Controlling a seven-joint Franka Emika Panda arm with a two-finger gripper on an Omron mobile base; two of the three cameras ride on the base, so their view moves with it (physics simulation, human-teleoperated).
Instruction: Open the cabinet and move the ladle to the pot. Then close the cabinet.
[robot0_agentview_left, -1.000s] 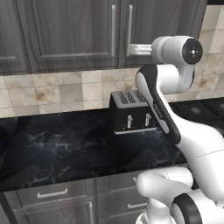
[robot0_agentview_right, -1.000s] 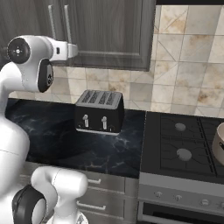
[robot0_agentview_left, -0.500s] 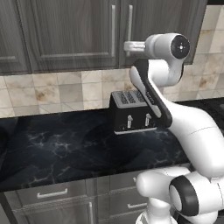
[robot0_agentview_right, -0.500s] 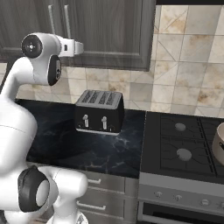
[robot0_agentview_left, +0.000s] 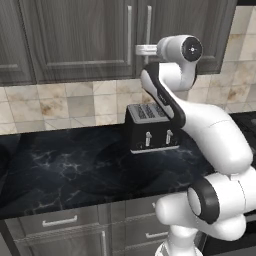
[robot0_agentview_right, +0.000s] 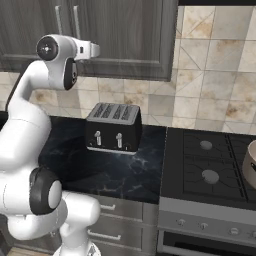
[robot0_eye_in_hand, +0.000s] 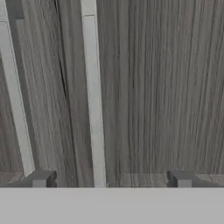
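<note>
The gripper (robot0_eye_in_hand: 111, 186) is held wide open short of the closed cabinet (robot0_agentview_left: 90, 40), its fingertips still approaching the right door's handle (robot0_eye_in_hand: 94, 100) — apparently to pull it open. The pot (robot0_agentview_right: 250, 162) is seen waiting on the stove (robot0_agentview_right: 210, 170) — to the right of the toaster (robot0_agentview_right: 112, 127).

No lettering, brand, number or sign can be read anywhere: the cabinet (robot0_agentview_left: 90, 40) doors, the toaster (robot0_agentview_left: 150, 127) at the back edge of the surface (robot0_agentview_left: 65, 170) and the stove (robot0_agentview_right: 210, 170) front all show blank faces.
</note>
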